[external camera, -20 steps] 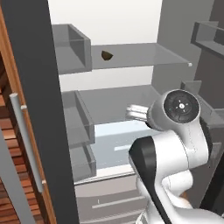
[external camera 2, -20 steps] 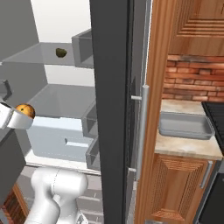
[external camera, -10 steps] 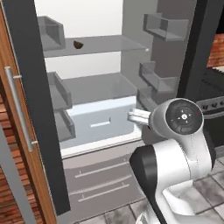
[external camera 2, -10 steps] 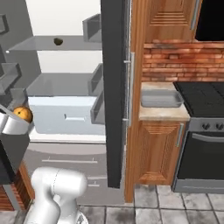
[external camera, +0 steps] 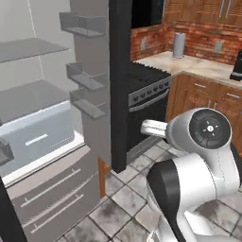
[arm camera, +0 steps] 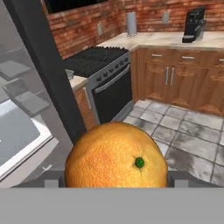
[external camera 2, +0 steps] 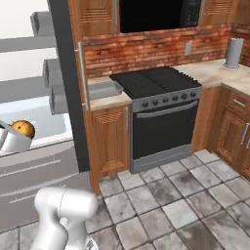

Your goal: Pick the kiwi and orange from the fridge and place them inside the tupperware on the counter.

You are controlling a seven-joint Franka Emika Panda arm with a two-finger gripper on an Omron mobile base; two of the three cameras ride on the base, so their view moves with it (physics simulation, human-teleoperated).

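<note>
Since the earlier frames the base has turned: the whole outlook has swung from the fridge interior toward the stove and the far corner of the kitchen, while the orange has stayed in the hand's grip.

The tall fridge with dark grey door and pale grey shelves and bins stands open at the left of both base views. To its right runs the beige marbled stone tabletop over brown wooden cabinets, then the black stove with its oven door below. The shallow rectangular grey tupperware tray lies on the tabletop just beside the fridge door, left of the stove.

The hand sits at the left edge of the right base view, low before the fridge drawers, well apart from the tray. Its jaws stand wide, closed on the small round orange, which rests between the fingertips.
</note>
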